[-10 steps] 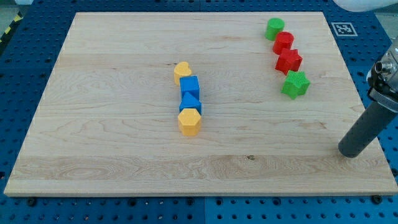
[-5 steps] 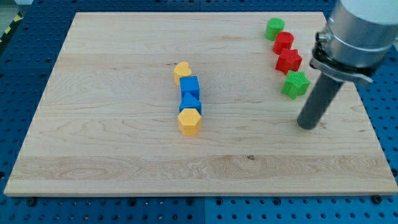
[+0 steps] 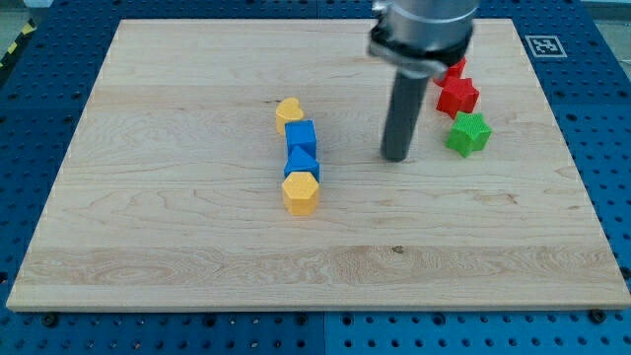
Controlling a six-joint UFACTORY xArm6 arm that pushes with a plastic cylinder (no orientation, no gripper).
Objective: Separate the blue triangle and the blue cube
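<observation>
The blue cube (image 3: pixel 302 136) and the blue triangle (image 3: pixel 302 163) touch each other in a short column at the middle of the wooden board (image 3: pixel 177 237). A yellow heart (image 3: pixel 289 110) sits just above the cube. A yellow hexagon (image 3: pixel 300 193) sits just below the triangle. My tip (image 3: pixel 395 156) is on the board to the right of the blue blocks, about a hundred pixels away and level with the gap between the cube and the triangle. It touches no block.
At the view's upper right stand a red block (image 3: pixel 458 96), another red block (image 3: pixel 455 67) partly hidden behind the arm, and a green star (image 3: pixel 467 133) below them. A marker tag (image 3: pixel 545 45) lies off the board's top right corner.
My tip has slid from the board's right edge leftward and upward, passing the green star, to a spot right of the blue blocks. The arm now hides the green block at top. No block moved.
</observation>
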